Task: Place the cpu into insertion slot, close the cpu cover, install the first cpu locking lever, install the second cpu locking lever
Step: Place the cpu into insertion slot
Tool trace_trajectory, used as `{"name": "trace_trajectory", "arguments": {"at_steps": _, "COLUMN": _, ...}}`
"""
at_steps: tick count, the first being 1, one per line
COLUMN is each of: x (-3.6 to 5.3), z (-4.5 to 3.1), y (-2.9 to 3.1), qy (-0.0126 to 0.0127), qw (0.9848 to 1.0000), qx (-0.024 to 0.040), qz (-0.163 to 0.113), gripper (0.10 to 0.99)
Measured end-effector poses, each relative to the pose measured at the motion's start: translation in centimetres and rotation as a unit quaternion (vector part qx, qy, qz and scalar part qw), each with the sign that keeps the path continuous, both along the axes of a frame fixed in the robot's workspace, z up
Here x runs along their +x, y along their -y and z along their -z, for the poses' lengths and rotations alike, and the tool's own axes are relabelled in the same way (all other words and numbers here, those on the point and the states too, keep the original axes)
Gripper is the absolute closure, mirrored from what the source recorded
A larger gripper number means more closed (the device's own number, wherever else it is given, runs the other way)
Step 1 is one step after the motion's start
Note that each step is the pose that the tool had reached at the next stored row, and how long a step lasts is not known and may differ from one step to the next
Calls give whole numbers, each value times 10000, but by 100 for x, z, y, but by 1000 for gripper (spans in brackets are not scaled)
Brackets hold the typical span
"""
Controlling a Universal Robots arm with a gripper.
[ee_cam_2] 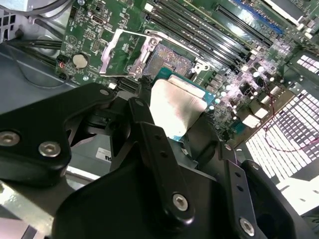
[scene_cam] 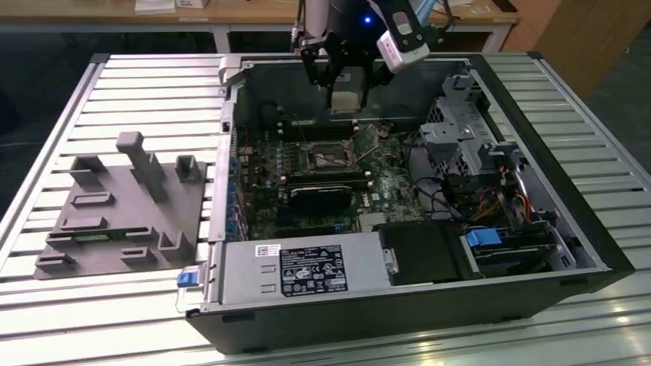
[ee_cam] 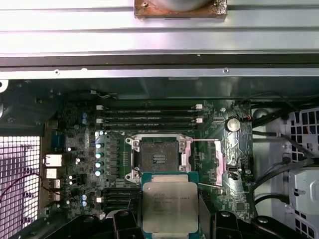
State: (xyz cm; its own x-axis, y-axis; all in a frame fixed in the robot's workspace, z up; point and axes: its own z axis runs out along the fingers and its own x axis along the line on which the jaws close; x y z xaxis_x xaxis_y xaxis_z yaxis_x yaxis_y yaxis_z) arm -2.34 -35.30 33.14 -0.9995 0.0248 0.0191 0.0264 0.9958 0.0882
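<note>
The cpu [scene_cam: 346, 101] is held by the gripper [scene_cam: 346, 90] above the open computer case [scene_cam: 336, 324]
The cpu is clamped by two opposite edges, the jaws being closed only as far as its width, and its silver-grey top is shown in both wrist views. In the exterior view it is seen at twelve o'clock of the insertion slot [scene_cam: 328, 158], near it but apart. The slot's dark centre is uncovered, with the cpu cover [ee_cam: 207, 162] swung open just beside it, at about one o'clock in the exterior view. A grey fixture block [scene_cam: 112, 206] is laid on the slatted table [scene_cam: 61, 320] at nine o'clock of the case
</note>
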Motion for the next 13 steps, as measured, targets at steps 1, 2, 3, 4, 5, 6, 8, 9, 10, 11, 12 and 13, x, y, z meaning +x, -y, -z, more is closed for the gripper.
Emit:
{"name": "trace_trajectory", "arguments": {"at_steps": 1, "x": -1, "z": 18, "y": -2, "qy": 0, "qw": 10000, "qx": -2, "qz": 0, "gripper": 549}}
{"name": "trace_trajectory", "arguments": {"at_steps": 2, "x": -2, "z": 36, "y": -3, "qy": 0, "qw": 10000, "qx": -3, "qz": 0, "gripper": 549}}
{"name": "trace_trajectory", "arguments": {"at_steps": 3, "x": -2, "z": 53, "y": -4, "qy": 0, "qw": 10000, "qx": -4, "qz": -1, "gripper": 549}}
{"name": "trace_trajectory", "arguments": {"at_steps": 4, "x": -3, "z": 70, "y": -6, "qy": 0, "qw": 10000, "qx": -6, "qz": 0, "gripper": 549}}
{"name": "trace_trajectory", "arguments": {"at_steps": 5, "x": -4, "z": 85, "y": -7, "qy": 0, "qw": 10000, "qx": -8, "qz": 0, "gripper": 549}}
{"name": "trace_trajectory", "arguments": {"at_steps": 6, "x": -5, "z": 100, "y": -7, "qy": 0, "qw": 10000, "qx": -10, "qz": 0, "gripper": 549}}
{"name": "trace_trajectory", "arguments": {"at_steps": 8, "x": -9, "z": 126, "y": -9, "qy": 0, "qw": 10000, "qx": -13, "qz": 0, "gripper": 549}}
{"name": "trace_trajectory", "arguments": {"at_steps": 9, "x": -11, "z": 137, "y": -10, "qy": 0, "qw": 10000, "qx": -15, "qz": 0, "gripper": 549}}
{"name": "trace_trajectory", "arguments": {"at_steps": 10, "x": -12, "z": 146, "y": -10, "qy": 0, "qw": 10000, "qx": -15, "qz": 1, "gripper": 549}}
{"name": "trace_trajectory", "arguments": {"at_steps": 11, "x": -14, "z": 153, "y": -10, "qy": 0, "qw": 10000, "qx": -15, "qz": 6, "gripper": 549}}
{"name": "trace_trajectory", "arguments": {"at_steps": 12, "x": -17, "z": 161, "y": -10, "qy": 0, "qw": 10000, "qx": -15, "qz": 18, "gripper": 549}}
{"name": "trace_trajectory", "arguments": {"at_steps": 13, "x": -19, "z": 168, "y": -10, "qy": 0, "qw": 10000, "qx": -15, "qz": 37, "gripper": 549}}
